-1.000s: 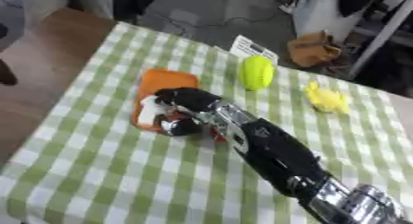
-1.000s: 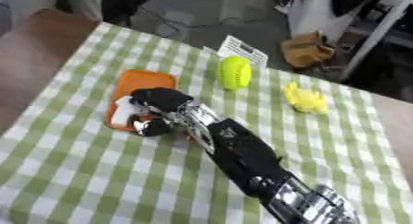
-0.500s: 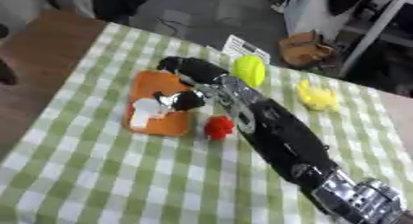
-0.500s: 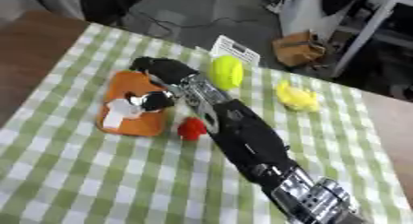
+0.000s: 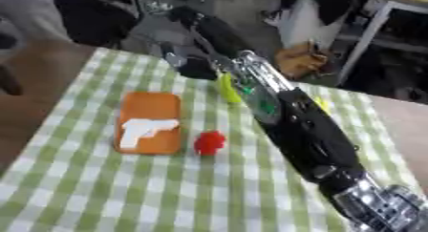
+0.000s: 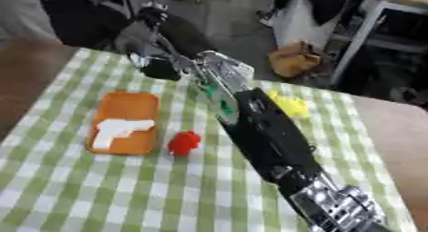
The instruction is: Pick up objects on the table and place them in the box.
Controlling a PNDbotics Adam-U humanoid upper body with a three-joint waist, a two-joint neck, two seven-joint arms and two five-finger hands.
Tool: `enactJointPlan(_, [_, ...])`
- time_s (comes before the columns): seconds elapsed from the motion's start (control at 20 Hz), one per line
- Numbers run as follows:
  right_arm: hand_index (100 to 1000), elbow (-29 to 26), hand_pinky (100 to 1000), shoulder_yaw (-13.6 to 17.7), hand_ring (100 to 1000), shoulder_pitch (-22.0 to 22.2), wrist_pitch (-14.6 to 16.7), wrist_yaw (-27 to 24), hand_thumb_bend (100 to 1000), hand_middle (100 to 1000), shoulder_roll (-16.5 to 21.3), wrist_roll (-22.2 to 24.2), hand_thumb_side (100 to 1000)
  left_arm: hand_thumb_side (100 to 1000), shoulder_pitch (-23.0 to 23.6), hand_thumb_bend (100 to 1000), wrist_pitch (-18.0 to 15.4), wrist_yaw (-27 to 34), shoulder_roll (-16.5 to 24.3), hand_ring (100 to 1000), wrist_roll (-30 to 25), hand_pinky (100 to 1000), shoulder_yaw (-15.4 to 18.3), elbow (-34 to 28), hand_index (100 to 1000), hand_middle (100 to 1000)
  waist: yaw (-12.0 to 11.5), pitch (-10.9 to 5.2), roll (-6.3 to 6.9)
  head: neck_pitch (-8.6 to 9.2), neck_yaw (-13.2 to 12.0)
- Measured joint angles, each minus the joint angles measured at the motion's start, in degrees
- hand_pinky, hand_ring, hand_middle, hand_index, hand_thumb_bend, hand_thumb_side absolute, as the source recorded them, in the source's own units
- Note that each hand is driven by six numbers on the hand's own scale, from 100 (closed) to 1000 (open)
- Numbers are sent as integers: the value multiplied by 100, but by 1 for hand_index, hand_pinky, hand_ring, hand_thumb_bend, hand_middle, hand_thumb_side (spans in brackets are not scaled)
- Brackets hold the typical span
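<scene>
The robot's right hand [image 6: 159, 66] reaches beyond the orange tray [image 5: 149, 122]; what its fingers hold cannot be told. A red object [image 5: 209, 142] waits beside the tray on the checked surface [image 5: 100, 197]. Likely best: draw the hand back slowly over the table.

Right hand [image 6: 159, 66] has lifted off the orange rectangular tray [image 5: 149, 126], now reaching past the green-checked table's [image 5: 100, 193] far edge. White gun-shaped toy [image 5: 142, 130] now uncovered on the tray; small red lumpy object [image 5: 209, 142] lies bare beside it.
</scene>
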State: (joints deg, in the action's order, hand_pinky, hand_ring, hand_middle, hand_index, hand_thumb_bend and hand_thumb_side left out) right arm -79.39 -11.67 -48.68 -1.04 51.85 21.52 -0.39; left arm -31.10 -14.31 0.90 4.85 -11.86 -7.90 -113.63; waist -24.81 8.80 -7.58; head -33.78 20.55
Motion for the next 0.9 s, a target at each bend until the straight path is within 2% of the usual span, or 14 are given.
enactJointPlan(0.05, [911, -60, 731, -8, 792, 32, -69, -37, 194, 881, 0, -87, 600, 867, 27, 228, 8, -7, 16, 705, 8, 430, 1, 0, 798, 810, 61, -55, 35, -15, -30])
enactJointPlan(0.15, [909, -189, 717, -6, 784, 113, -179, -132, 185, 876, 1, -263, 595, 867, 91, 225, 33, -34, 38, 707, 33, 429, 5, 0, 799, 811, 240, -143, 187, -48, -98])
enactJointPlan(0.3, [907, -363, 694, 0, 774, 304, -278, -280, 168, 867, 56, -530, 593, 867, 188, 222, 85, -97, 70, 712, 96, 428, 46, -3, 799, 812, 555, -202, 382, -136, -208])
enactJointPlan(0.35, [900, -417, 661, 0, 759, 370, -294, -339, 141, 857, 70, -610, 586, 866, 233, 219, 108, -125, 74, 718, 129, 429, 73, -3, 799, 812, 663, -234, 404, -160, -256])
enactJointPlan(0.45, [900, -534, 657, 6, 757, 494, -310, -458, 139, 857, 118, -726, 584, 867, 311, 218, 144, -196, 122, 718, 220, 428, 143, -4, 799, 813, 859, -294, 462, -211, -349])
enactJointPlan(0.6, [890, -690, 618, 38, 736, 637, -321, -597, 119, 838, 183, -801, 576, 875, 377, 209, 188, -314, 169, 724, 360, 423, 223, -10, 798, 814, 991, -302, 538, -276, -447])
enactJointPlan(0.7, [886, -827, 602, 87, 726, 786, -314, -715, 100, 831, 204, -833, 574, 882, 473, 202, 243, -406, 187, 728, 463, 419, 311, -11, 798, 815, 1187, -312, 547, -341, -544])
enactJointPlan(0.9, [876, -1217, 580, 222, 712, 1196, -290, -1013, 100, 819, 308, -873, 574, 908, 625, 178, 361, -630, 247, 738, 657, 403, 457, 25, 796, 822, 1450, -319, 666, -487, -765])
